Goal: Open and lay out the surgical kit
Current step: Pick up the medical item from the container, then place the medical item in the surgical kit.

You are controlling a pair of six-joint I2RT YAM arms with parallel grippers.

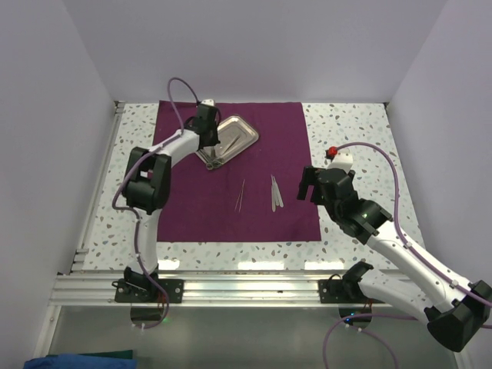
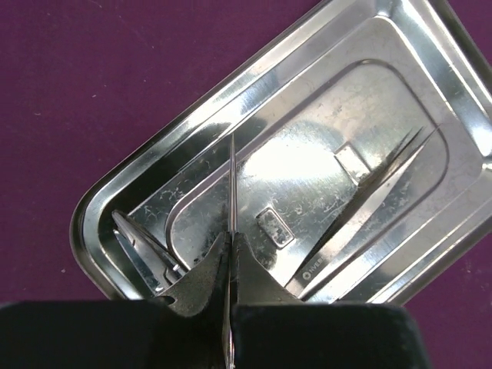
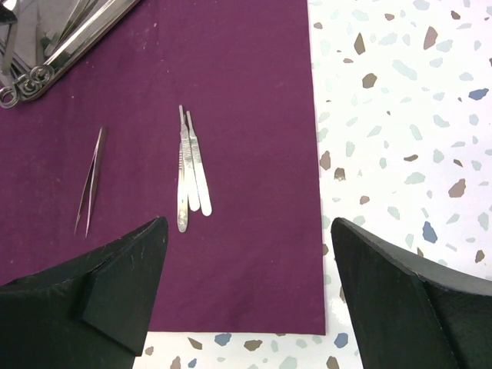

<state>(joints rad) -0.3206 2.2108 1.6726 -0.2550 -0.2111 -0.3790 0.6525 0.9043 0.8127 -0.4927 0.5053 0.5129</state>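
Note:
The maroon cloth wrap [image 1: 231, 165] lies spread flat on the table. The steel tray [image 1: 244, 135] sits on its far middle part. My left gripper [image 2: 231, 240] is over the tray [image 2: 323, 92], shut on a thin silver instrument [image 2: 231, 184] seen edge-on. Tweezers [image 2: 361, 215] and ring-handled instruments [image 2: 142, 250] lie in the tray. My right gripper [image 3: 246, 284] is open and empty above the cloth's right edge [image 3: 254, 261]. Tweezers [image 3: 91, 181] and scalpel handles [image 3: 191, 169] lie on the cloth; they also show in the top view, tweezers [image 1: 240, 195] and handles [image 1: 275, 192].
The table top is white speckled terrazzo [image 1: 361, 154], bare to the right of the cloth [image 3: 400, 138]. White walls close in the back and sides. An aluminium rail [image 1: 231, 288] runs along the near edge.

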